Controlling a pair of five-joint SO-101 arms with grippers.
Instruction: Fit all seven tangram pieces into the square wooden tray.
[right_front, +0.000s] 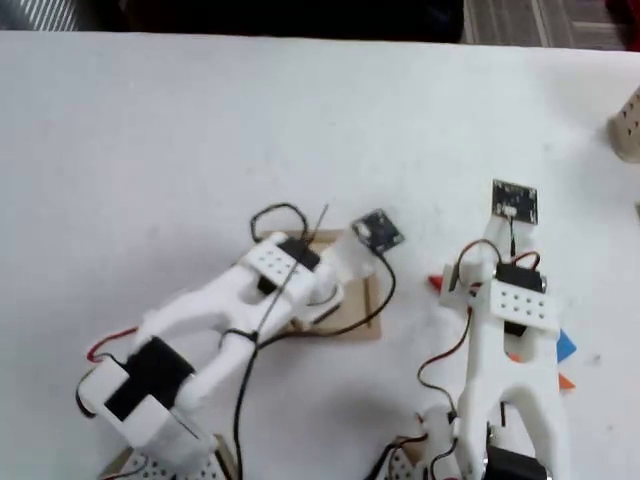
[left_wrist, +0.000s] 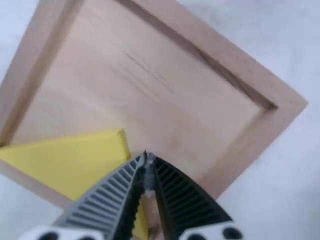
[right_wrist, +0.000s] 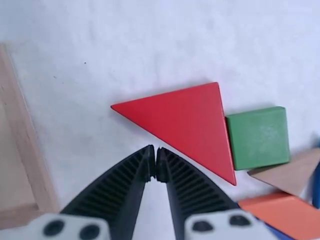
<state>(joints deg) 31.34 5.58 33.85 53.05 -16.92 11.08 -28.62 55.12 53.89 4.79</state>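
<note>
The square wooden tray (left_wrist: 235, 90) lies under my left arm (right_front: 250, 290). A yellow triangle (left_wrist: 65, 160) rests in one corner of the tray and covers part of the rim there. My left gripper (left_wrist: 148, 161) is shut just above the yellow piece's edge, with nothing between the fingers. My right gripper (right_wrist: 154, 151) is shut over bare table, close to the long edge of a red triangle (right_wrist: 185, 125). A green square (right_wrist: 258, 137) touches the red triangle. Beside it lie a tan piece (right_wrist: 295, 172), an orange piece (right_wrist: 280, 212) and a blue piece (right_front: 566, 345).
The tray's rim (right_wrist: 22, 135) lies a short way from the red triangle (right_front: 436, 282). The right arm (right_front: 510, 310) covers most of the loose pieces. A perforated wooden object (right_front: 627, 125) stands at the far right edge. The far half of the white table is open.
</note>
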